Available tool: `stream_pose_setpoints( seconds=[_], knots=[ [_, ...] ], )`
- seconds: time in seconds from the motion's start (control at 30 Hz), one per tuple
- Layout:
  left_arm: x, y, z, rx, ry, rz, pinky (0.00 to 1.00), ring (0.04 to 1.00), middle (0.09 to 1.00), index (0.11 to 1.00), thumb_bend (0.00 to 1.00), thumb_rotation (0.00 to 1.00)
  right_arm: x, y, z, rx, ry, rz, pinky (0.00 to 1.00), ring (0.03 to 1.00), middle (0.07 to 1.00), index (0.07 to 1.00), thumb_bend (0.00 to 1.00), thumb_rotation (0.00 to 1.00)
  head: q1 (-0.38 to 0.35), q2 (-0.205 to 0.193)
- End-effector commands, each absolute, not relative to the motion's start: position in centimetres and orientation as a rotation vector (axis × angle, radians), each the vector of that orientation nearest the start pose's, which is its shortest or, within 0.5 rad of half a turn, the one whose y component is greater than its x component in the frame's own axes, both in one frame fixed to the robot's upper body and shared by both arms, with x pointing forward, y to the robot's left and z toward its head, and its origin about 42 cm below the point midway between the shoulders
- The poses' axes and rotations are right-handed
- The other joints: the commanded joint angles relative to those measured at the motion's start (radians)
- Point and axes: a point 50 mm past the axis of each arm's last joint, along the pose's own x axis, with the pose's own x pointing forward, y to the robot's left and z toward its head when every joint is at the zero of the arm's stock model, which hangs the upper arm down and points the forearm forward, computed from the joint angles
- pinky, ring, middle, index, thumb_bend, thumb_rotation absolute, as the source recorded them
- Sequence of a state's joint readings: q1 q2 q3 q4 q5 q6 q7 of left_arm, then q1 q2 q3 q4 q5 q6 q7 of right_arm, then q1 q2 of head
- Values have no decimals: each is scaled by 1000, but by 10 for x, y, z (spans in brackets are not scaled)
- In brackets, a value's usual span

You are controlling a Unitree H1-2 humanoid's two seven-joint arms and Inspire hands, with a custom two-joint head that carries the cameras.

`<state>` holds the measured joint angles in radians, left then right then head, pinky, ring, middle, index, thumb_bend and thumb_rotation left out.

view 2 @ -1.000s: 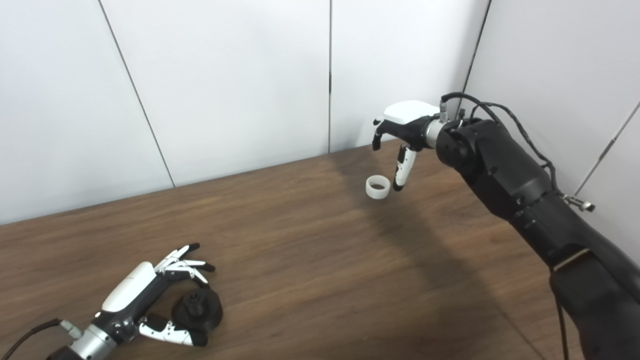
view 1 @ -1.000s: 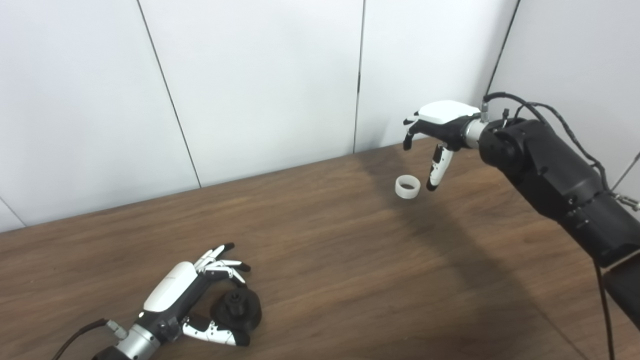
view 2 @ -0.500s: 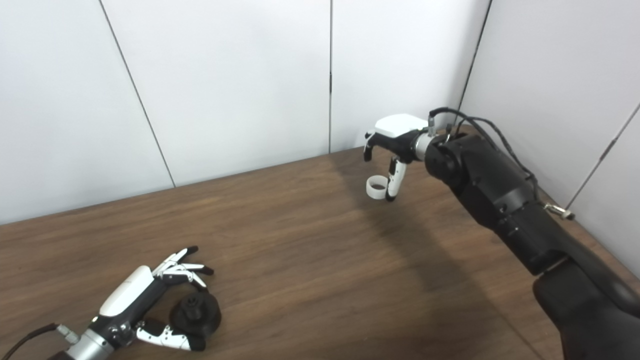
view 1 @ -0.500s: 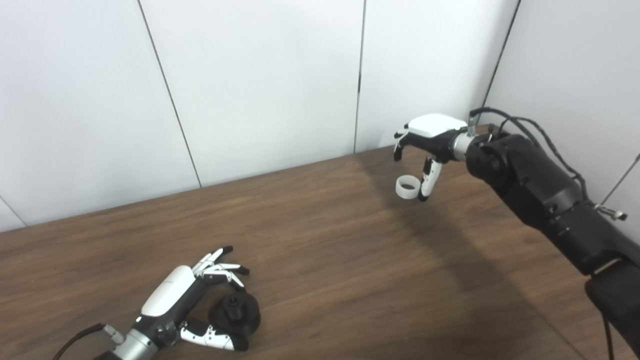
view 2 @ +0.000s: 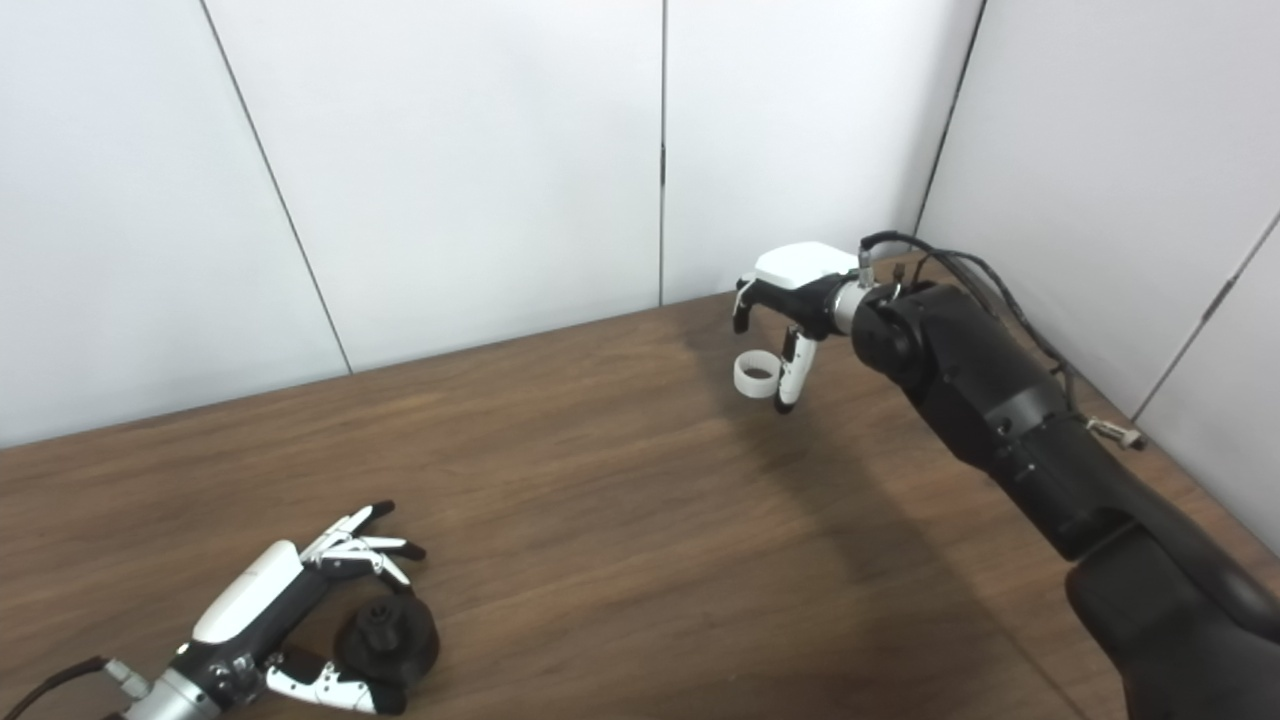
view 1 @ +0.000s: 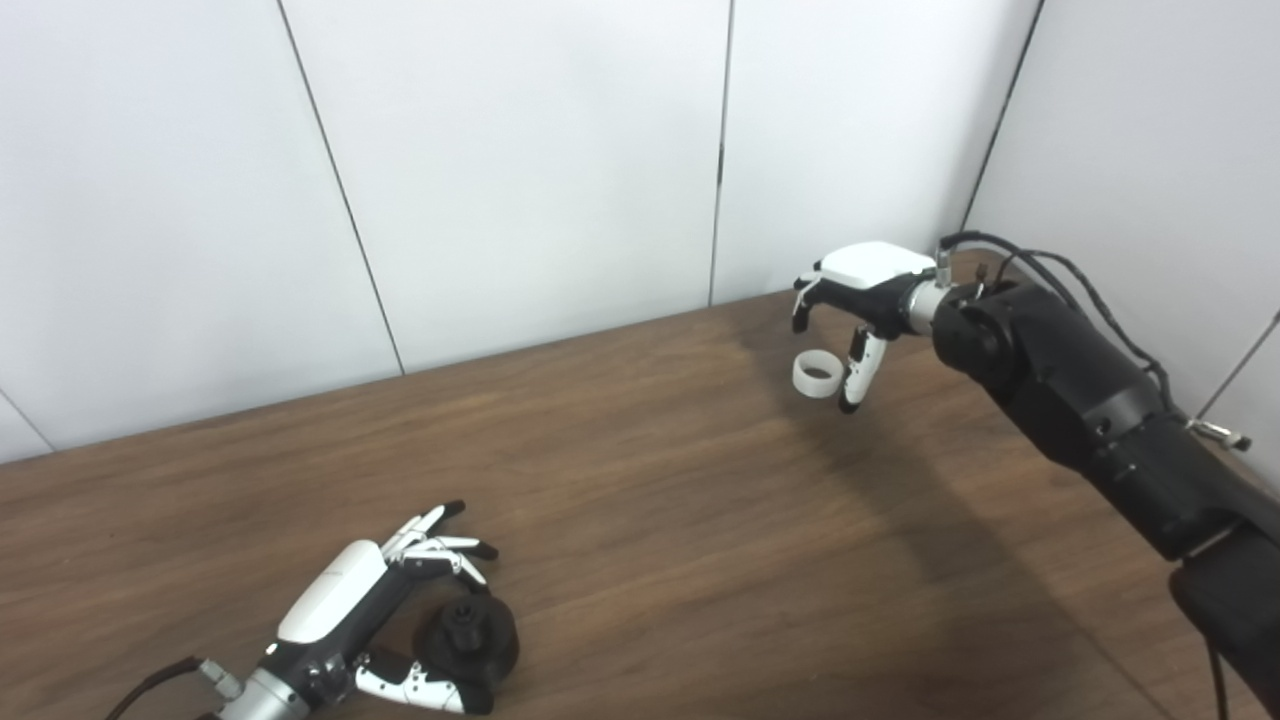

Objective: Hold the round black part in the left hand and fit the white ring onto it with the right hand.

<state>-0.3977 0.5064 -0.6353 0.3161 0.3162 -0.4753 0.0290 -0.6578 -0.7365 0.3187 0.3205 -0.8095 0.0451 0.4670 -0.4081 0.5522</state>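
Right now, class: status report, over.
Left hand open around black part. Right hand open over white ring, thumb beside it. Nothing between.

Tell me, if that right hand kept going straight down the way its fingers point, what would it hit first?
Most likely the white ring, which sits just under the right hand, between its downward-pointing fingers. Beneath that is only the wooden table. Whether a finger already touches the ring is hard to tell.

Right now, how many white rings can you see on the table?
1. The white ring lies at the far right of the wooden table, right beside the right hand's thumb. The round black part by the left hand carries no ring that shows.
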Motion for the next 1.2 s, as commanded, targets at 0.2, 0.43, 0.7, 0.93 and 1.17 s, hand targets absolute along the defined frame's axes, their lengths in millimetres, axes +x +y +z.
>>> stream_pose_setpoints(
  seconds=[0.2, 0.43, 0.7, 0.93, 1.17],
  knots=[
    [355, 236, 126, 882, -442, -747, 1000, 996, 772, 481, 524, 62, 466, -378, 293, -1676, 77, 230, 995, 1000, 937, 738, 944, 182, -1, 5],
    [354, 237, 127, 876, -441, -745, 1000, 996, 771, 481, 524, 61, 468, -378, 287, -1675, 82, 233, 992, 1000, 931, 735, 957, 182, 0, 4],
    [352, 237, 128, 871, -443, -749, 1000, 995, 770, 481, 524, 64, 470, -381, 283, -1685, 90, 239, 984, 998, 930, 738, 936, 189, -1, 4],
    [350, 238, 130, 865, -444, -748, 1000, 993, 767, 481, 524, 64, 468, -384, 279, -1682, 88, 239, 978, 993, 925, 733, 940, 206, 4, 5],
    [351, 238, 131, 867, -442, -753, 1000, 997, 768, 481, 524, 64, 468, -386, 280, -1671, 95, 232, 989, 996, 925, 734, 926, 191, -1, 3]
  ],
)
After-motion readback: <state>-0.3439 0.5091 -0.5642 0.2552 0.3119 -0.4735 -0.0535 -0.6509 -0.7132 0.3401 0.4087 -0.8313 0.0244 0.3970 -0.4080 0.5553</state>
